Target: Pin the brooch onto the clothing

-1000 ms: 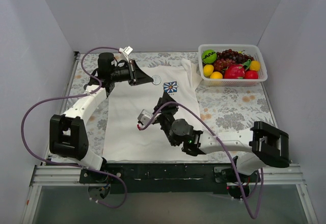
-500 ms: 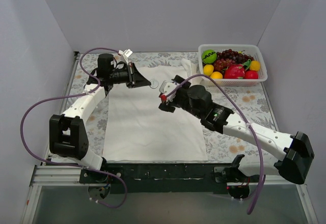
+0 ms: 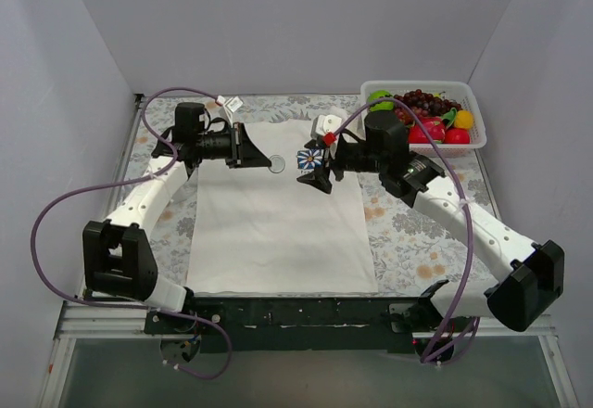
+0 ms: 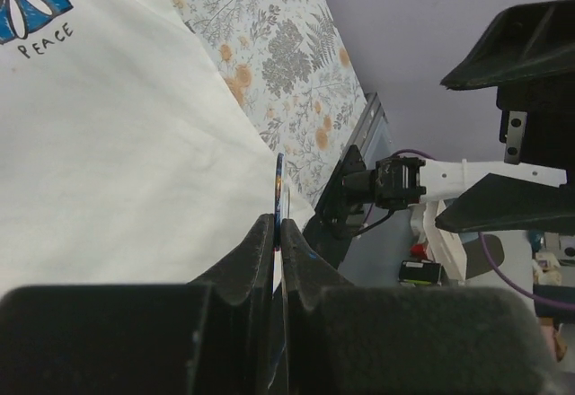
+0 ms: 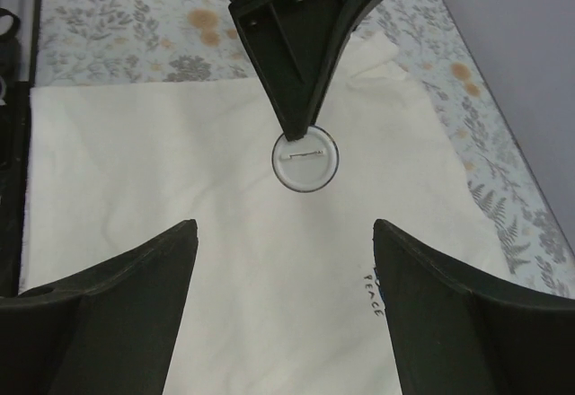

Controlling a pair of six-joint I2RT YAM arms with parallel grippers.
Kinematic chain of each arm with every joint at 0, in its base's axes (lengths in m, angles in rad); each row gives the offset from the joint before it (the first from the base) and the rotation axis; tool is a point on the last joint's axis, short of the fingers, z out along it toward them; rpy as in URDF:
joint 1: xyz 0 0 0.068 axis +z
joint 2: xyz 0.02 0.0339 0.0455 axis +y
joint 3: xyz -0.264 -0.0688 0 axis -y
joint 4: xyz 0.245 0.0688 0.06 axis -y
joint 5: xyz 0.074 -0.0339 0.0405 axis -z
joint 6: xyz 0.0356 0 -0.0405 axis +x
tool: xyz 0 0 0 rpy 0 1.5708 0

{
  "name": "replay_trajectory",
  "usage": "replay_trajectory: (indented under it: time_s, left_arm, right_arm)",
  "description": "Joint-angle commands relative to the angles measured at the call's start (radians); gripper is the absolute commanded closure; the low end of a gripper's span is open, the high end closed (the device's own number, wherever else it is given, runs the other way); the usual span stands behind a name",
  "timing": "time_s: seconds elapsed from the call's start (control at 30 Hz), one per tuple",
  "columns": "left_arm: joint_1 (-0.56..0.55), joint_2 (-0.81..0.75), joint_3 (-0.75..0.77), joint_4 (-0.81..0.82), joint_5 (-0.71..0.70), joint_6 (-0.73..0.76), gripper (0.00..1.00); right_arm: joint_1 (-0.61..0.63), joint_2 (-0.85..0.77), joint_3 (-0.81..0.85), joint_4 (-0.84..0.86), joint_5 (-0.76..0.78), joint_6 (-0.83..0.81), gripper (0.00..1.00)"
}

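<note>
The clothing, a white T-shirt [image 3: 278, 223], lies flat on the table with its blue flower print [image 3: 307, 157] on the chest. My left gripper [image 3: 265, 155] is shut on the rim of the brooch [image 3: 277, 162], a small round disc held well above the shirt by the collar. The left wrist view shows the brooch [image 4: 279, 184] edge-on between the closed fingers of the left gripper [image 4: 278, 226]. My right gripper [image 3: 314, 169] is open over the print, facing the brooch. In the right wrist view the brooch [image 5: 305, 162] shows its pale back and pin bar, ahead of the right gripper [image 5: 283, 229].
A white basket [image 3: 371, 88] of fruit stands at the far right corner, behind my right arm. A floral tablecloth [image 3: 417, 213] covers the table around the shirt. Grey walls close in the left, back and right sides.
My right arm turned its gripper over the chest area and its jaws opened wide. The left gripper shifted slightly, still holding the brooch.
</note>
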Motion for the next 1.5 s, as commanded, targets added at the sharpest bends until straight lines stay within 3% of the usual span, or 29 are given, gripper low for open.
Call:
replay_trajectory:
  time_s: [0.0, 0.17, 0.47, 0.7, 1.17, 1.3, 1.47]
  left_arm:
    - [-0.023, -0.098, 0.008, -0.076, 0.073, 0.132, 1.00]
    - [-0.098, -0.159, -0.015, -0.104, 0.098, 0.211, 1.00]
    - [-0.183, -0.203, -0.026, -0.136, -0.009, 0.297, 1.00]
    - [-0.200, -0.192, -0.003, -0.170, -0.068, 0.310, 1.00]
    - [-0.226, -0.209, 0.015, -0.171, -0.086, 0.313, 1.00]
    - [-0.226, -0.213, 0.023, -0.177, -0.101, 0.320, 1.00]
    - [-0.226, -0.232, 0.028, -0.170, -0.144, 0.331, 1.00]
  right_arm:
    - [-0.022, 0.072, 0.096, -0.057, -0.258, 0.047, 0.15]
    - [-0.028, 0.169, 0.178, -0.117, -0.375, 0.047, 0.20]
    - [-0.036, 0.212, 0.241, -0.155, -0.452, 0.044, 0.36]
    - [-0.037, 0.240, 0.267, -0.215, -0.475, 0.022, 0.57]
    - [-0.039, 0.329, 0.336, -0.319, -0.501, -0.028, 0.63]
    - [-0.039, 0.333, 0.340, -0.361, -0.507, -0.056, 0.83]
    - [-0.039, 0.338, 0.350, -0.405, -0.513, -0.096, 0.92]
